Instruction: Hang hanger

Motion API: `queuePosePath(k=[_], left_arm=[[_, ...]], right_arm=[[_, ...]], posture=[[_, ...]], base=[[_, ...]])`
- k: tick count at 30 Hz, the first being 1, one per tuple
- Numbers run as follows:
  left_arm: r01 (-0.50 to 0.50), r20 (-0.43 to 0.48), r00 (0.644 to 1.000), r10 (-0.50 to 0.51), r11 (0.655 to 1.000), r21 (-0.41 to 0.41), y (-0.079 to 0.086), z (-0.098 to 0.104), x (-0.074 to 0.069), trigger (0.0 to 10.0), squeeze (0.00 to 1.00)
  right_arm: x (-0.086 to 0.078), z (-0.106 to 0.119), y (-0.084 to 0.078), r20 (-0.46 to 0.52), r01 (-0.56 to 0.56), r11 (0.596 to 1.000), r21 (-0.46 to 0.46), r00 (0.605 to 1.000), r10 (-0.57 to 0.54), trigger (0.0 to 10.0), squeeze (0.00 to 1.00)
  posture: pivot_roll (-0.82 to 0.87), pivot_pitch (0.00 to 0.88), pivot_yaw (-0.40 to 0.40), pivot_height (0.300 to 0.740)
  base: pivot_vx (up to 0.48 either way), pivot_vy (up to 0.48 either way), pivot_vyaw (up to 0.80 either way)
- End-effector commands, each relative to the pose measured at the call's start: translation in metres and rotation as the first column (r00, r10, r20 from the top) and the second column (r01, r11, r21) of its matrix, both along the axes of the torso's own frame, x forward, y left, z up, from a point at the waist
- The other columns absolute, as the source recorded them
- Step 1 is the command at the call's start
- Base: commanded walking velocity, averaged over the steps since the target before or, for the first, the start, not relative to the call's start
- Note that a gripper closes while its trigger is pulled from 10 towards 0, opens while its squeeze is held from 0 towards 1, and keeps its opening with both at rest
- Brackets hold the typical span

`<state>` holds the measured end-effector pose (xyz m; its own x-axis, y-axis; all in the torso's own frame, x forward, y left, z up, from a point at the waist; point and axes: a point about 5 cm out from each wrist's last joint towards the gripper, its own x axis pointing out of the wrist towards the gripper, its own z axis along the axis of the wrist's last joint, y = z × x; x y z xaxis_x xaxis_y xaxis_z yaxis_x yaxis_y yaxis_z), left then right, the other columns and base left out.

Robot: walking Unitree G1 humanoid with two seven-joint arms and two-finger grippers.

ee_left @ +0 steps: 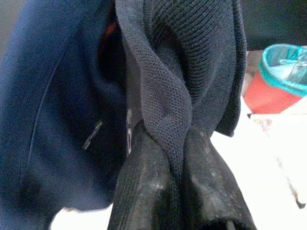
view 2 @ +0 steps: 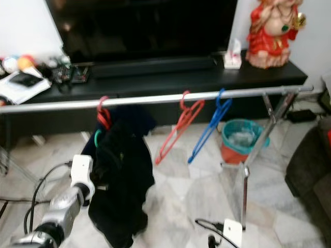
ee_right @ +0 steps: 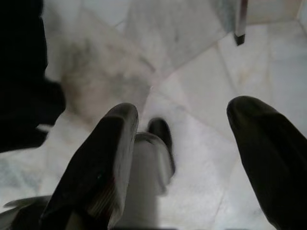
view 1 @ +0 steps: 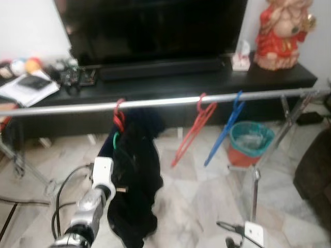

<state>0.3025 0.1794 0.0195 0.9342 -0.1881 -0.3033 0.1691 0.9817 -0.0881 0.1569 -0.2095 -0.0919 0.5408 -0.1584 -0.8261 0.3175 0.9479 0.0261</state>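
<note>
1. The floor (view 1: 201, 196) is laid with pale marble tiles.
2. A long black TV cabinet (view 1: 207, 82) is set against a white wall (view 1: 26, 26).
3. A large dark television (view 1: 155, 26) is placed on the cabinet.
4. A dark sofa (view 1: 315, 175) is seen at the right edge.

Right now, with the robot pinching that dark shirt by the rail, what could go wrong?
The left gripper is shut on a fold of the dark garment, so any pull could drag its hanger hook along or off the rail. The red hanger and blue hanger hang tilted close by, so a shaken rail might set them swinging or slipping.
</note>
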Motion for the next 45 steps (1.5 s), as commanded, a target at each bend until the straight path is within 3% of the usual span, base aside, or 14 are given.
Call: queuePosePath(k=[1,9,20,26,35,39,45], left_arm=[[0.012,0.024,1.0,-0.013,1.0,0.022,-0.001,0.005,0.004,10.0,0.0],[-0.004,0.038,0.999,0.004,1.0,0.007,0.003,0.006,0.003,10.0,0.0],[0.0,0.043,0.999,-0.002,0.999,0.038,0.002,0.007,0.004,10.0,0.0],[0.0,0.045,0.999,-0.002,0.999,0.041,0.003,0.006,0.003,10.0,0.0],[0.004,0.047,0.999,-0.006,0.999,0.039,0.002,0.006,0.003,10.0,0.0],[0.005,0.047,0.999,-0.007,0.999,0.045,0.002,0.006,0.003,10.0,0.0],[0.004,0.049,0.999,-0.006,0.999,0.051,0.002,0.006,0.003,10.0,0.0]], right_arm=[[-0.001,-0.001,0.001,-0.007,-0.003,1.0,-0.002,1.0,0.003,10.0,0.0],[-0.004,-0.002,0.003,-0.005,-0.002,1.0,0.001,1.0,0.002,10.0,0.0],[-0.009,-0.001,-0.011,-0.014,0.003,1.0,-0.011,1.0,-0.004,10.0,0.0],[0.0,0.0,0.0,-0.005,-0.009,1.0,-0.003,1.0,0.009,10.0,0.0],[0.0,-0.002,0.011,-0.014,-0.021,1.0,0.005,1.0,0.021,10.0,0.0],[-0.004,-0.003,0.007,-0.02,-0.02,1.0,0.001,1.0,0.02,10.0,0.0],[-0.01,-0.002,-0.011,-0.022,-0.01,1.0,-0.013,1.0,0.009,10.0,0.0]], posture=[[-0.02,0.0,0.05,0.74],[-0.02,0.0,0.052,0.74],[-0.02,0.0,0.053,0.74],[-0.01,0.0,0.052,0.74],[-0.01,0.0,0.051,0.74],[-0.01,0.0,0.05,0.74],[-0.01,0.0,0.049,0.74]], base=[[0.0,0.0,0.0],[0.0,0.0,0.0],[0.0,-0.07,0.0],[0.0,-0.27,0.0],[0.0,-0.309,0.0],[0.0,-0.309,0.0],[0.0,-0.33,0.0]])
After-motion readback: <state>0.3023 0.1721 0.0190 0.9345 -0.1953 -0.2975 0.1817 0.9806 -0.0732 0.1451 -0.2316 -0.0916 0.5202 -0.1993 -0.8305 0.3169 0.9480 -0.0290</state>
